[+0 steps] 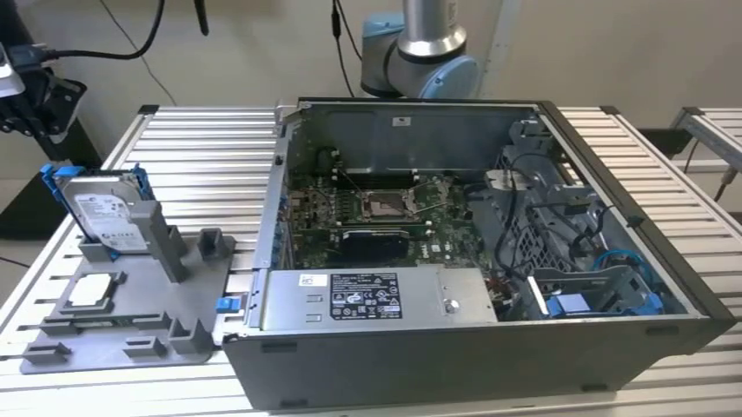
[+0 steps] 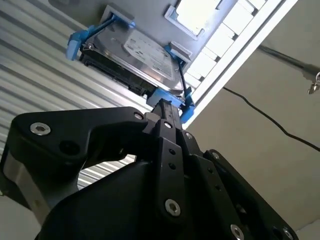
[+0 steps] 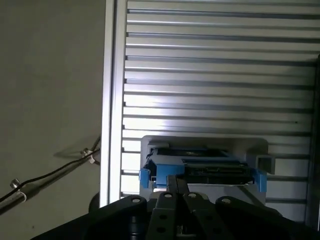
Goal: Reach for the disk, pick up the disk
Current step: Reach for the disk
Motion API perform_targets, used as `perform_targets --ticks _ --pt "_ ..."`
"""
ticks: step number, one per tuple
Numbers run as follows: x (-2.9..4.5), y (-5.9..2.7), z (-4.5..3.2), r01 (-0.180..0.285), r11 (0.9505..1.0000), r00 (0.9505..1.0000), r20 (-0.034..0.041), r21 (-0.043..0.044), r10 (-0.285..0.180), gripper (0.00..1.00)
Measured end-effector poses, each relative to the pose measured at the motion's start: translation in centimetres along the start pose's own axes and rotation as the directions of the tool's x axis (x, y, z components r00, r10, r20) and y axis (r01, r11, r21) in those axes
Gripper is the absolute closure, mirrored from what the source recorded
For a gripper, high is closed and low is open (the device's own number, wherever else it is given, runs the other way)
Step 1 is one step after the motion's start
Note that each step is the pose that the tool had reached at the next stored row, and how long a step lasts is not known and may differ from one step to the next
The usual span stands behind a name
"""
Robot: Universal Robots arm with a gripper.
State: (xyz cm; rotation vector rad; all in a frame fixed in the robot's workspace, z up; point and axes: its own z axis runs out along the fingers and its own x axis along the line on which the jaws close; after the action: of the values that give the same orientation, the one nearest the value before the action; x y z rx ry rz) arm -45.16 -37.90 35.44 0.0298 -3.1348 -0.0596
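- My gripper (image 3: 175, 181): fingers closed together with nothing between them, at the far left of the exterior view, above the disk and pointed at its blue bracket in both wrist views.
- Disk (image 1: 107, 213): standing on edge in the grey stand (image 1: 174, 304), label facing the near side, at the exterior view's left.
- Chip (image 1: 93, 291): lying flat on the stand, nearer than the disk.
- Table (image 1: 197, 148): slatted metal.
- Computer case (image 1: 464, 369): lid off, right of the stand.
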Motion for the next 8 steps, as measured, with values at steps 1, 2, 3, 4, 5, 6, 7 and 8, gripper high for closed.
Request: perform_targets --ticks 1,2,3,4,5,6,7,8 --pt "-0.27 -0.07 0.01 0.0 1.0 1.0 -0.003 -0.0001 0.0 1.0" --pt "-0.5 -0.13 0.01 0.0 1.0 1.0 -0.0059 -0.0001 0.0 1.0" --pt "-0.73 -0.19 0.01 0.0 1.0 1.0 -0.0084 -0.0002 0.0 1.0" --pt "-0.95 -0.24 0.01 0.0 1.0 0.9999 -0.0103 -0.0002 0.0 1.0" --pt "-1.01 -0.25 0.0 0.0 1.0 0.9999 -0.0105 -0.0002 0.0 1.0" --pt "-1.0 -0.25 0.0 0.0 1.0 0.9999 -0.0106 -0.0002 0.0 1.0" --pt "-1.0 -0.25 0.01 0.0 1.0 0.9999 -0.0107 -0.0002 0.0 1.0" --pt "-1.01 -0.25 0.01 0.0 1.0 0.9999 -0.0106 -0.0002 0.0 1.0"
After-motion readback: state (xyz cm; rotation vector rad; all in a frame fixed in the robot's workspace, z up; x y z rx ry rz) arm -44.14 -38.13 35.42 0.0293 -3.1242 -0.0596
